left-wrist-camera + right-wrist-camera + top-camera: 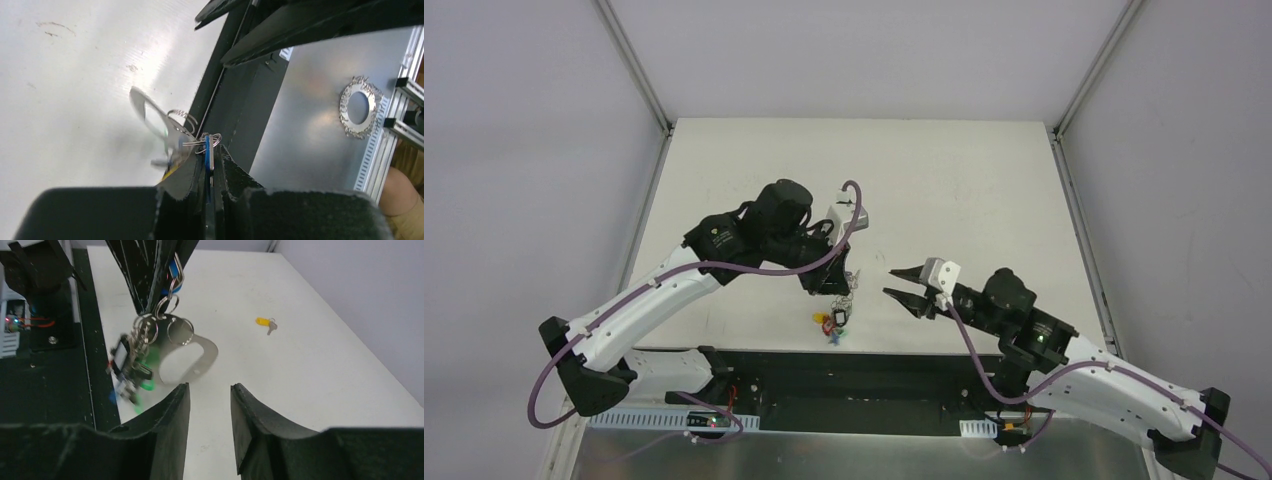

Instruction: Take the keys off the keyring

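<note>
My left gripper (832, 287) is shut on a blue-tagged key (208, 152) and holds it above the table's near edge. The grey metal keyring (200, 354) hangs from that key by small split rings, blurred in the left wrist view (150, 116). A bunch of keys (128, 368) with green, blue and red tags dangles below it, also seen in the top view (833, 324). My right gripper (210, 388) is open and empty, just right of the keyring and level with it (890, 281). A loose yellow-tagged key (264, 322) lies on the table.
The white table (944, 190) ends at a black front rail (854, 365) directly below the hanging bunch. Grey walls enclose the table on three sides. A silver plate with a round hole (358, 107) lies beyond the rail.
</note>
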Available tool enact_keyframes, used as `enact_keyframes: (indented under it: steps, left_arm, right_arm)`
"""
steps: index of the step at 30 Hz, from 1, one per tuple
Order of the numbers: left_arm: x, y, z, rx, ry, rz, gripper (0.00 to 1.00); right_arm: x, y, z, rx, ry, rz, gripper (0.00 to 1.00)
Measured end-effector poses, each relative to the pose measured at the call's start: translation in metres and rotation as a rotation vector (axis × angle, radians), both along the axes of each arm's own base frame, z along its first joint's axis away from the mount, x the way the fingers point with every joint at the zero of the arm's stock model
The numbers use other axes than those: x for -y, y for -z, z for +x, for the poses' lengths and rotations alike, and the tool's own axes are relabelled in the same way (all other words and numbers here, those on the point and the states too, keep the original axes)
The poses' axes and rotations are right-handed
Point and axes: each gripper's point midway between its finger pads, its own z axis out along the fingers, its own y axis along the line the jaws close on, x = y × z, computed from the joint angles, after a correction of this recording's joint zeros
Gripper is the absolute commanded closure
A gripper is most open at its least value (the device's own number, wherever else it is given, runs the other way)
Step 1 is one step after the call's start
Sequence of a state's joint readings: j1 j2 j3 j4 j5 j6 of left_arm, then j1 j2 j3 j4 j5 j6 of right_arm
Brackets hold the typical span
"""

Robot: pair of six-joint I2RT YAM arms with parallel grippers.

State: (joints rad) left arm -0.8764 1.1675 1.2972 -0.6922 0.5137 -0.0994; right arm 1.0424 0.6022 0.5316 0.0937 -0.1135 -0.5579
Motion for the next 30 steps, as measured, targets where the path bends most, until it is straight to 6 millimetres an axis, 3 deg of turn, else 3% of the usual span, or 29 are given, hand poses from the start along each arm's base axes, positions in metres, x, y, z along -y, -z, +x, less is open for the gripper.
enact_keyframes:
  steps: [5,15,30]
  left_arm:
    - [-0.006,0.006,-0.01,0.001,0.075,0.027,1.0]
    - [0.005,-0.005,-0.012,0.007,0.151,0.0,1.0]
    - [0.003,-0.006,-0.03,0.005,0.282,-0.025,1.0]
  right_arm:
    - [0.001,-0.021,-0.011,0.006,-0.04,0.084,0.64]
    - [-0.019,-0.01,-0.018,-0.055,-0.12,0.064,0.66]
    - [-0.039,-0.039,-0.026,-0.035,-0.222,0.115,0.66]
